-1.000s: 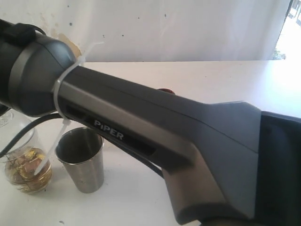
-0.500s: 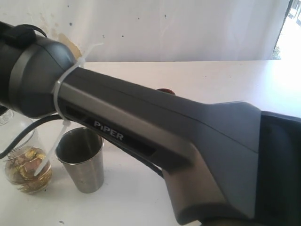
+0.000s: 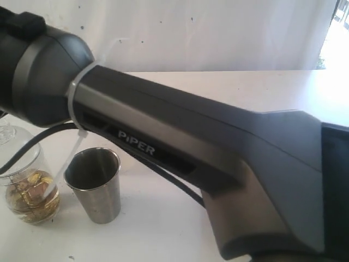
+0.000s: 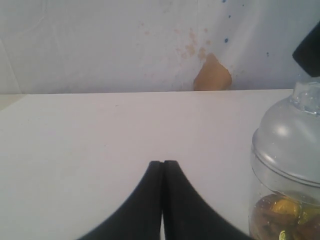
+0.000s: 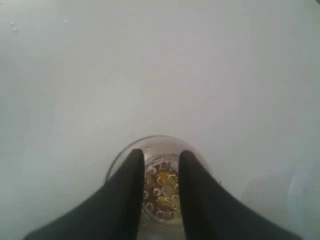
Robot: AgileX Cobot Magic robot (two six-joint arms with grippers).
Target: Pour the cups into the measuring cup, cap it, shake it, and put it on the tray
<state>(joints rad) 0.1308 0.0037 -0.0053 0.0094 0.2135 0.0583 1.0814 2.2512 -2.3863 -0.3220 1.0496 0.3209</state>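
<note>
The measuring cup [image 3: 27, 183], clear with gold pieces in its bottom, stands at the left and wears a domed clear lid [image 4: 292, 135] with a small knob [image 4: 307, 95]. Right of it stands the steel tumbler [image 3: 94, 183], upright. Seen from straight above the lid, my right gripper [image 5: 159, 155] has its jaws apart, and the gold pieces show in the gap. A dark end of that arm [image 4: 310, 47] hangs just over the knob, apart from it. My left gripper [image 4: 162, 162] is shut on nothing, well above the table beside the cup. The wooden cup and the tray are out of view.
My right arm's grey link [image 3: 191, 147] fills most of the exterior view and hides the table behind it. A black cable [image 3: 163, 174] runs under it. A white wall [image 4: 100, 45] with a brown stain [image 4: 212, 75] closes the far side.
The right gripper's arm has risen a little, uncovering the cup's domed lid in the exterior view. The tumbler and the measuring cup have stayed in place.
</note>
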